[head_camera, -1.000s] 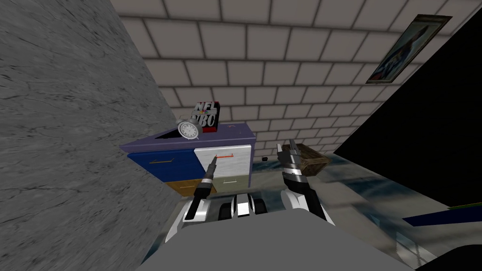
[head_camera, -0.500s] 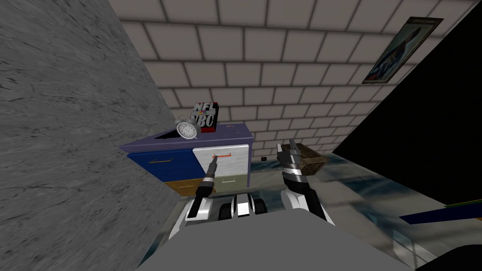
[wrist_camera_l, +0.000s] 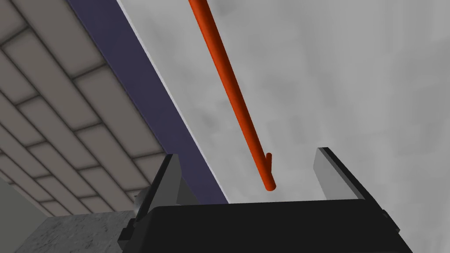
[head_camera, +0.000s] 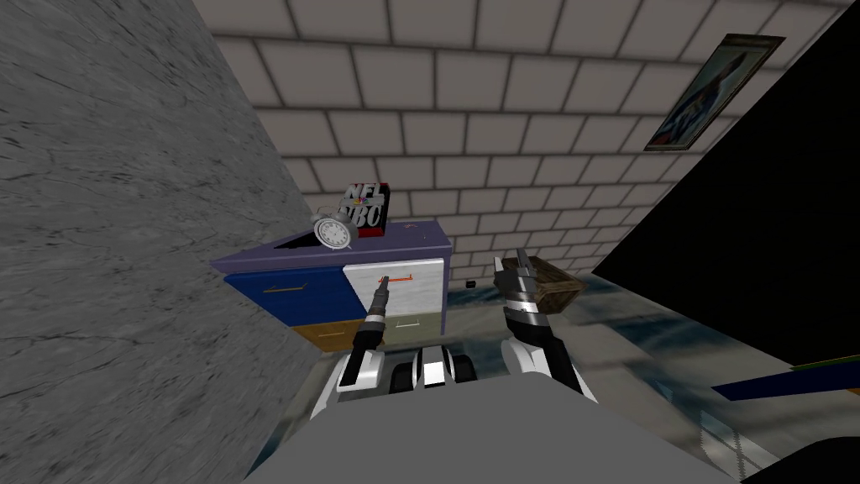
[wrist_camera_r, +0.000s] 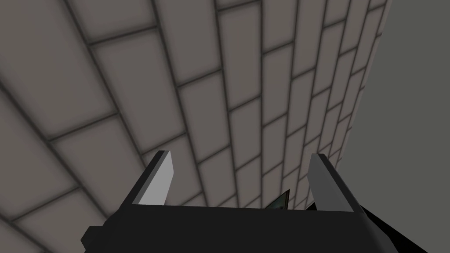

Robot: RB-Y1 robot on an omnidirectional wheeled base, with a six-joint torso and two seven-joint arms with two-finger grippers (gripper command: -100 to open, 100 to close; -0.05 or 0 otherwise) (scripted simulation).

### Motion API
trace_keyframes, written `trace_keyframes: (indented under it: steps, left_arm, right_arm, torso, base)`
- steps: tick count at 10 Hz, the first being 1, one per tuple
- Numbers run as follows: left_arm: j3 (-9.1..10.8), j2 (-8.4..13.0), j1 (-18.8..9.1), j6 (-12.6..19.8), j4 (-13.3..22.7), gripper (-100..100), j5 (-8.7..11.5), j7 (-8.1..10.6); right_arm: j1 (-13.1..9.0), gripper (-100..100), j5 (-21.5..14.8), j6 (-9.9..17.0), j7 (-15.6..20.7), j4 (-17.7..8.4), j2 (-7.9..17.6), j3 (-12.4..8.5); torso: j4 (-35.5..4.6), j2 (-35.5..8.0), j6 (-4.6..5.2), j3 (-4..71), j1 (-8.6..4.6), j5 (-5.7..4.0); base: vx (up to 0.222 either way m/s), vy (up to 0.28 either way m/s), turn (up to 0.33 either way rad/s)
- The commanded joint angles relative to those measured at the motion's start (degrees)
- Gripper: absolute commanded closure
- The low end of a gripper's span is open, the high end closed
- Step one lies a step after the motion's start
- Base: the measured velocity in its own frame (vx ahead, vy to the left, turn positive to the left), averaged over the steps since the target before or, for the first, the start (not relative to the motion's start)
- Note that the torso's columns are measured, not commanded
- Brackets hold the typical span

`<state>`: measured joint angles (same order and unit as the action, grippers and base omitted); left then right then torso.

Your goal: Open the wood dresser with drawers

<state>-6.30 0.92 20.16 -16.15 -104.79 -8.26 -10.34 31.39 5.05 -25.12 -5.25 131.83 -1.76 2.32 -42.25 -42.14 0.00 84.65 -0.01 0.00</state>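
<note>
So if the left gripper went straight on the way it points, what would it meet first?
Likely the orange handle of the white drawer: its end lies between the open fingers of the left gripper. Depth is unclear; it might slip past onto the drawer.

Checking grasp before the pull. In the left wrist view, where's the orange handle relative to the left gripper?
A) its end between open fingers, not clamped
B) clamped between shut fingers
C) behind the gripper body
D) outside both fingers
A: the handle ends between the fingers of the left gripper, which stand wide apart with a gap on each side of it.
</note>
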Motion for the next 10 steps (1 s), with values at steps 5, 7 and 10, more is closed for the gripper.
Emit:
trace_keyframes:
  steps: [5, 7, 10]
  left_arm:
    - [-0.67, 0.13, 1.28, 0.81, -2.14, 100, -0.09, 0.06]
    - [-1.13, 0.29, 2.19, 1.29, -3.76, 100, -0.16, 0.09]
    - [-0.91, 3.24, 1.86, 1.17, -3.26, -100, -0.08, 0.16]
  right_arm:
    - [-0.02, 0, 0.0, 0.0, 0.0, 0.0, 0.0, 0.0]
    - [-0.03, 0, 0.0, 0.01, 0.0, 0.0, -0.01, 0.0]
    - [-0.01, 0, 0.0, 0.0, 0.0, 0.0, 0.0, 0.0]
  torso:
    - [-0.18, -0.58, -0.02, -0.32, -0.07, -0.05]
    - [-0.09, -0.34, 0.0, -0.21, 0.02, 0.0]
    - [0.1, 0.31, -0.01, 0.21, 0.01, 0.0]
  base:
    - [-0.065, 0.0, 0.012]
    - [-0.181, 0.007, 0.005]
    - [-0.037, 0.001, -0.001]
